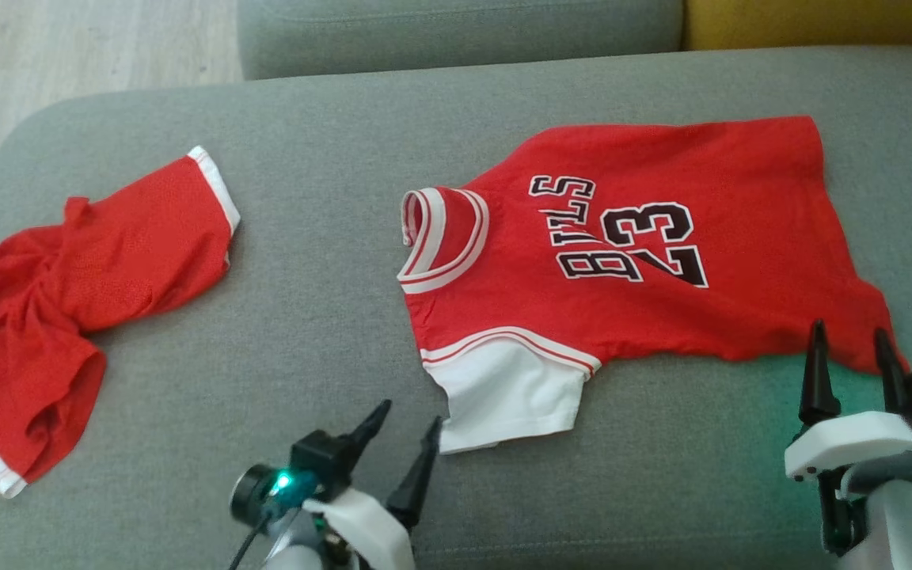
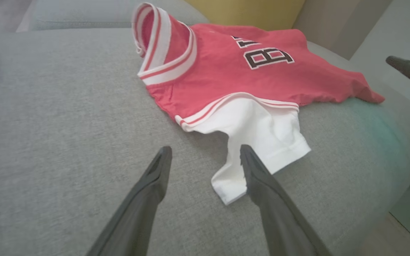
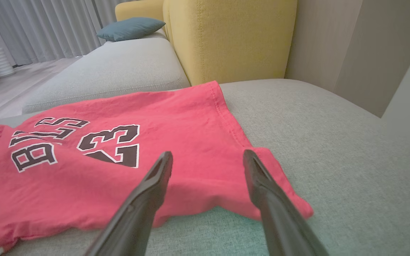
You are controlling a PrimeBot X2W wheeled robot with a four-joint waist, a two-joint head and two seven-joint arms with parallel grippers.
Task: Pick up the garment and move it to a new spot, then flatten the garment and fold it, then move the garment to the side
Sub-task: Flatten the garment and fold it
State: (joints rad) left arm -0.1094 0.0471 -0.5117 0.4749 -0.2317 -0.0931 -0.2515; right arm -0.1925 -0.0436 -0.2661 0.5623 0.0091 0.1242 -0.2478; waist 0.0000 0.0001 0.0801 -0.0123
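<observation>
Crosswise, the jersey (image 1: pixel 622 237) is laid flat on the sofa (image 1: pixel 329 317) — collar turned left, hem right; both the left gripper (image 1: pixel 410 413) and right gripper (image 1: pixel 850 328) are held wide open, nothing gripped.

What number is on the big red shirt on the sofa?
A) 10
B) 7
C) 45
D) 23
D: the red jersey has a black 23 with white edges printed next to its team lettering.

I see a grey sofa seat (image 1: pixel 329 317) in fg, yellow sofa (image 3: pixel 233 39) behind, teal cushion (image 3: pixel 130 28) beside it, grey curtains (image 3: pixel 48 28), pale wood floor (image 1: pixel 68 47), beige wall (image 3: pixel 319 42) on rt.
</observation>
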